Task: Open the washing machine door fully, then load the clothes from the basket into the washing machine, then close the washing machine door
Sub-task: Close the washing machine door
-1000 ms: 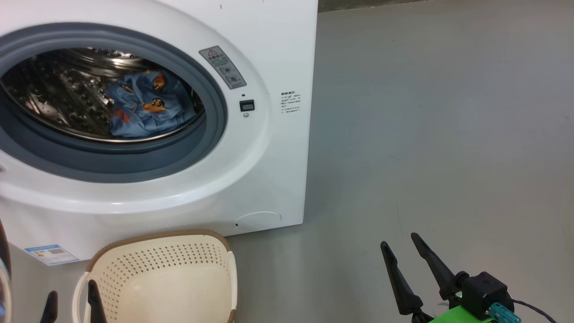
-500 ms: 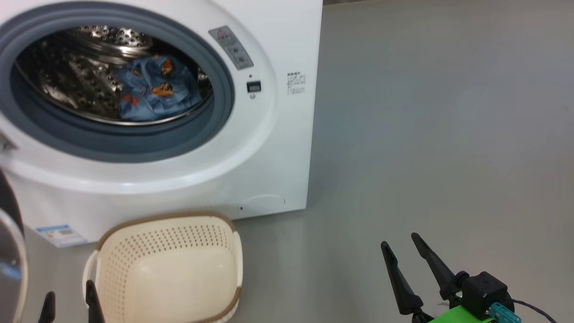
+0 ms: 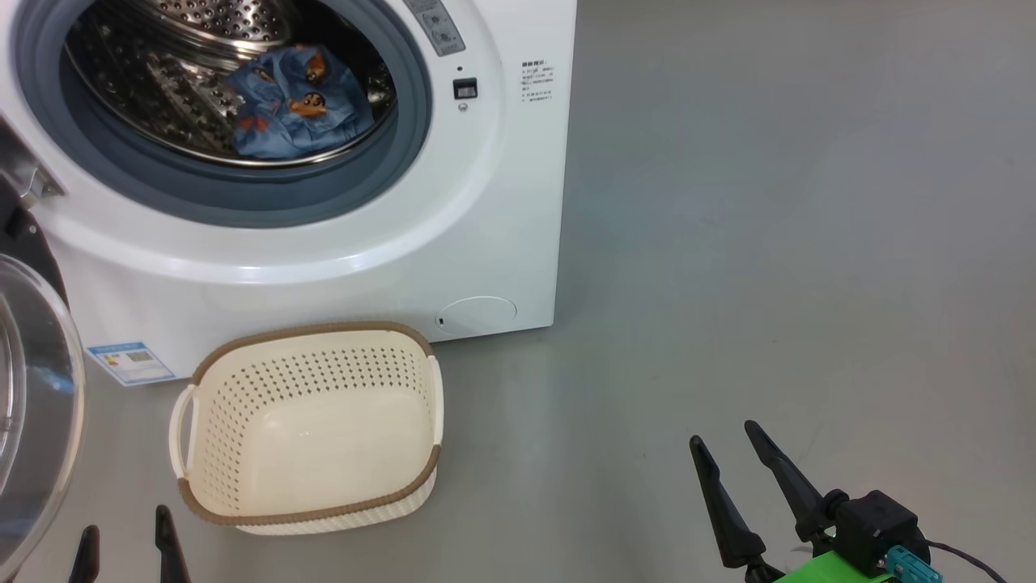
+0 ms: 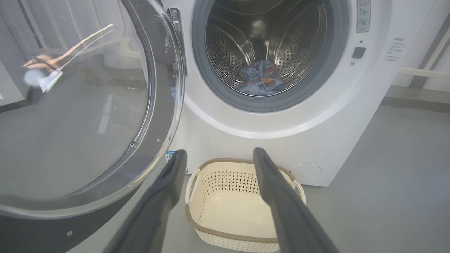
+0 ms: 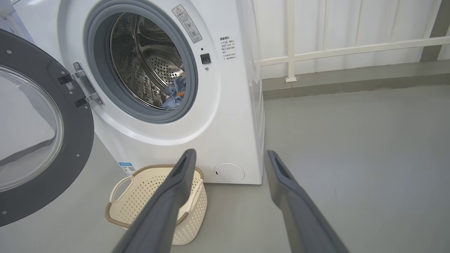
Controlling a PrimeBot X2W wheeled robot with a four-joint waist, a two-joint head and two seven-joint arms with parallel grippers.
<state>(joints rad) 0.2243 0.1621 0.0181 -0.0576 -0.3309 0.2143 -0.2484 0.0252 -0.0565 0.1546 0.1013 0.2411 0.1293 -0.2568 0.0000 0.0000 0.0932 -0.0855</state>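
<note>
The white washing machine (image 3: 502, 202) stands with its door (image 3: 36, 405) swung wide to the left, glass bowl facing me. A bundle of light blue clothes (image 3: 299, 101) with orange-brown figures lies in the steel drum. On the floor before the machine, the cream basket (image 3: 312, 449) holds nothing. My left gripper (image 3: 123, 526) is open at the lower left, near the basket's front left corner and apart from it. Open too, my right gripper (image 3: 723, 435) hangs over bare floor to the basket's right. The left wrist view looks between open fingers (image 4: 168, 182) at the basket (image 4: 232, 211), door (image 4: 88, 123) and clothes (image 4: 260, 77).
Grey floor (image 3: 793, 243) stretches to the right of the machine. In the right wrist view a white railing (image 5: 351, 49) runs along the wall behind. The open door's black rim (image 5: 77, 140) takes up the space left of the basket (image 5: 140, 196).
The head camera has moved: machine and basket have shifted up the picture, and the whole basket and more of the door's glass now show. Both grippers stay open at the same spots.
</note>
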